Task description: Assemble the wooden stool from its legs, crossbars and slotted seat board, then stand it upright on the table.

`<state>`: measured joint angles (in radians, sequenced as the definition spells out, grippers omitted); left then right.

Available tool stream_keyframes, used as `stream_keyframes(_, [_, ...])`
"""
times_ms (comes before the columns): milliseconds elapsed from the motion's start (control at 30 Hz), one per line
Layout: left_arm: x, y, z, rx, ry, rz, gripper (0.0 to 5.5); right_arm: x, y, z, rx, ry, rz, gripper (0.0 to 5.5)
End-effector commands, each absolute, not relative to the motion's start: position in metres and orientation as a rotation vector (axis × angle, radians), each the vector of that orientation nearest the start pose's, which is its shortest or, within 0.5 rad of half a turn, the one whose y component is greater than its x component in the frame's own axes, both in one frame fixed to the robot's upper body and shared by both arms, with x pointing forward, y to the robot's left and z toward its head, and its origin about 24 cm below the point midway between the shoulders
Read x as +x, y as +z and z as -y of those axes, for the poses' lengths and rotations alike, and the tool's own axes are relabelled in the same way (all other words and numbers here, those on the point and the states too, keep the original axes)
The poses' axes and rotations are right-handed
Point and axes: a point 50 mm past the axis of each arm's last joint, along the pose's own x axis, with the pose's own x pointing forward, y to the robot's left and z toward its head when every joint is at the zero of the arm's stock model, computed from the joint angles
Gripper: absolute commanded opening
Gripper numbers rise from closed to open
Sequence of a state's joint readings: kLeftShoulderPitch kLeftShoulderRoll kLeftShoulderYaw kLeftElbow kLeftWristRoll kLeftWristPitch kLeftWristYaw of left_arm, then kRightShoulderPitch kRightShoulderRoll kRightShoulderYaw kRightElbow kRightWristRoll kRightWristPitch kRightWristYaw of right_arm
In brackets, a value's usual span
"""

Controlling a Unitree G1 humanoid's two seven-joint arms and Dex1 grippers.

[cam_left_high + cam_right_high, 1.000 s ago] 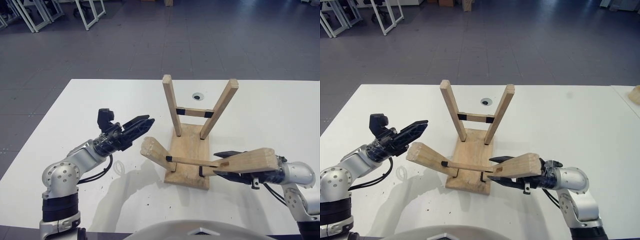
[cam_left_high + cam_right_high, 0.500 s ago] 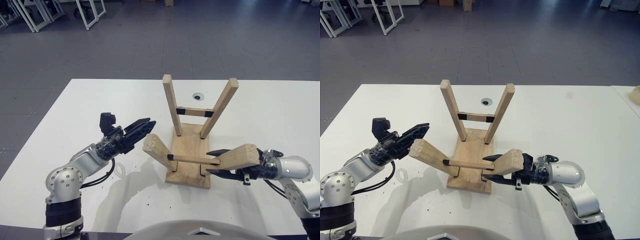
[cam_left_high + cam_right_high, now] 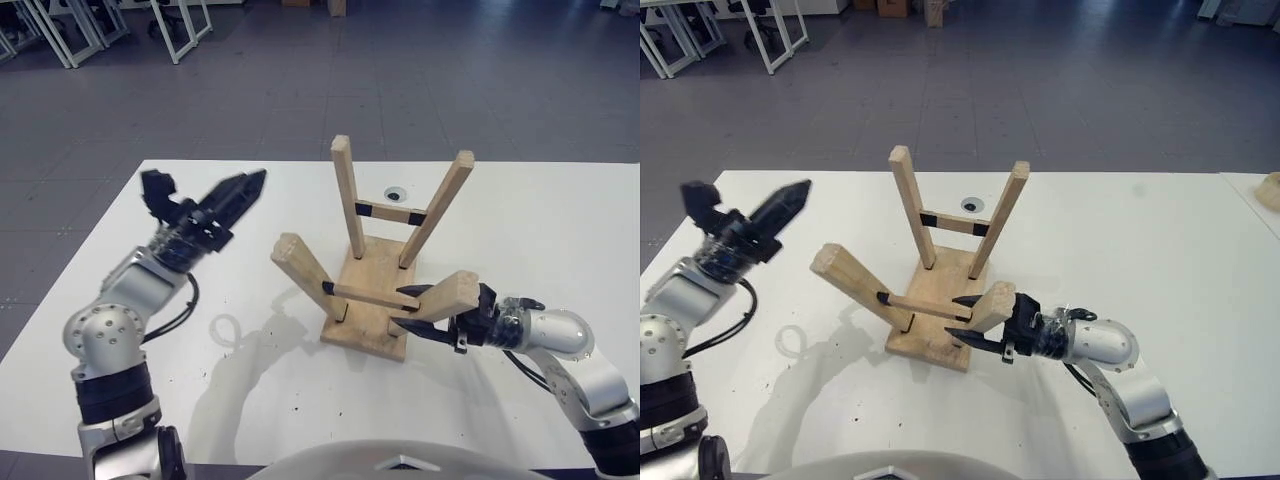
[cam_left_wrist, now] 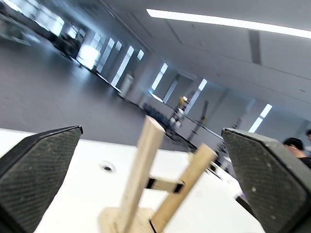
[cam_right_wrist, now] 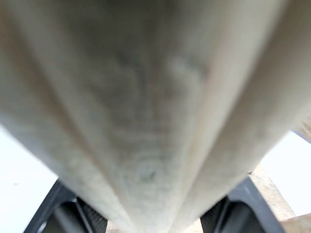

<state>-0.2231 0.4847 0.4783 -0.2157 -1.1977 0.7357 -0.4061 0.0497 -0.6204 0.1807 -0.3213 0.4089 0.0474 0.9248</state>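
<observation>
Your wooden stool sat near the middle of the white table (image 3: 560,220), legs up and not yet stood upright. The slotted seat board (image 3: 362,332) lay flat on the table. At its 12 o'clock end, the far left leg (image 3: 347,195) and far right leg (image 3: 437,210) rose from the board, leaning slightly apart at the top and joined by a short crossbar (image 3: 390,213). At the 6 o'clock end, the second pair tilted steeply toward you. The near left leg (image 3: 300,270) slanted out to about 10 o'clock, the near right leg (image 3: 450,293) to about 2 o'clock, and a thin crossbar (image 3: 365,295) ran between them.

Your right claw (image 3: 410,310) came in low from 4 o'clock and was clamped on the near right leg, one finger above the wood and one below. In the right wrist view that leg ran close past the lens, with a dark finger (image 5: 63,213) showing on either side of it.

Your left claw (image 3: 255,180) hung in the air at about 10 o'clock from the stool, well apart from it and pointing toward the far legs. The left wrist view showed its pads (image 4: 39,165) spread apart, holding nothing, with the far leg pair framed between them. A small round hole (image 3: 397,191) sat in the table at 12 o'clock, just beyond the stool.
</observation>
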Motion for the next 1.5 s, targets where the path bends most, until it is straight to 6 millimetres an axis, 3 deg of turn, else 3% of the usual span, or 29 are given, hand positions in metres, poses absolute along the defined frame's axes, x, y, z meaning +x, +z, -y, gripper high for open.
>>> stream_keyframes(33, [0.264,0.214,-0.248,-0.576,-0.539,0.212,5.29,0.212,0.045,0.164,-0.257,1.057,-0.289,2.04])
stream_keyframes(133, [0.262,0.242,-0.219,-0.514,-0.62,0.235,5.29,0.218,0.047,0.156,-0.244,1.03,-0.272,2.04])
stream_keyframes(233, [0.258,0.251,-0.179,-0.474,-0.712,0.187,5.29,0.22,0.048,0.154,-0.234,1.035,-0.266,2.04])
stream_keyframes(367, [0.253,0.233,-0.124,-0.339,-0.768,0.055,4.51,0.223,0.049,0.152,-0.226,1.021,-0.254,2.04])
stream_keyframes(467, [0.257,0.202,-0.089,-0.309,-0.713,-0.068,4.15,0.224,0.047,0.15,-0.223,1.019,-0.252,2.04])
stream_keyframes(633, [0.264,0.17,-0.06,-0.221,-0.612,-0.141,3.32,0.223,0.046,0.145,-0.214,1.026,-0.251,2.04])
stream_keyframes(700, [0.268,0.163,-0.05,-0.182,-0.586,-0.151,3.32,0.223,0.046,0.145,-0.216,1.027,-0.253,2.04])
stream_keyframes(767, [0.271,0.165,-0.046,-0.161,-0.555,-0.121,3.32,0.225,0.047,0.145,-0.219,1.023,-0.251,2.04])
stream_keyframes(867, [0.273,0.195,-0.039,-0.2,-0.523,0.042,3.32,0.228,0.048,0.147,-0.223,1.01,-0.248,2.04])
stream_keyframes(933, [0.271,0.197,-0.036,-0.177,-0.522,0.054,3.32,0.228,0.048,0.147,-0.224,1.01,-0.248,2.04])
stream_keyframes(1000, [0.265,0.168,-0.034,-0.112,-0.533,-0.076,3.32,0.227,0.049,0.147,-0.223,1.013,-0.249,2.04])
stream_keyframes(1067, [0.257,0.116,-0.039,-0.018,-0.496,-0.284,3.32,0.226,0.048,0.147,-0.221,1.015,-0.259,2.04])
stream_keyframes(1133, [0.248,0.079,-0.046,0.05,-0.466,-0.403,3.32,0.225,0.048,0.146,-0.22,1.02,-0.268,2.04])
stream_keyframes(1233, [0.248,0.066,-0.05,0.092,-0.443,-0.413,3.32,0.226,0.05,0.144,-0.219,1.023,-0.27,2.04])
stream_keyframes(1333, [0.253,0.078,-0.045,0.041,-0.456,-0.334,3.32,0.224,0.046,0.142,-0.25,1.038,-0.317,2.04])
stream_keyframes(1367, [0.253,0.094,-0.04,-0.016,-0.488,-0.267,3.32,0.223,0.043,0.142,-0.269,1.046,-0.35,2.04])
stream_keyframes(1467, [0.253,0.159,-0.033,-0.24,-0.584,-0.038,3.32,0.22,0.03,0.144,-0.326,1.08,-0.471,2.04])
stream_keyframes(1500, [0.255,0.189,-0.037,-0.36,-0.608,0.048,3.32,0.22,0.025,0.146,-0.333,1.089,-0.52,2.04])
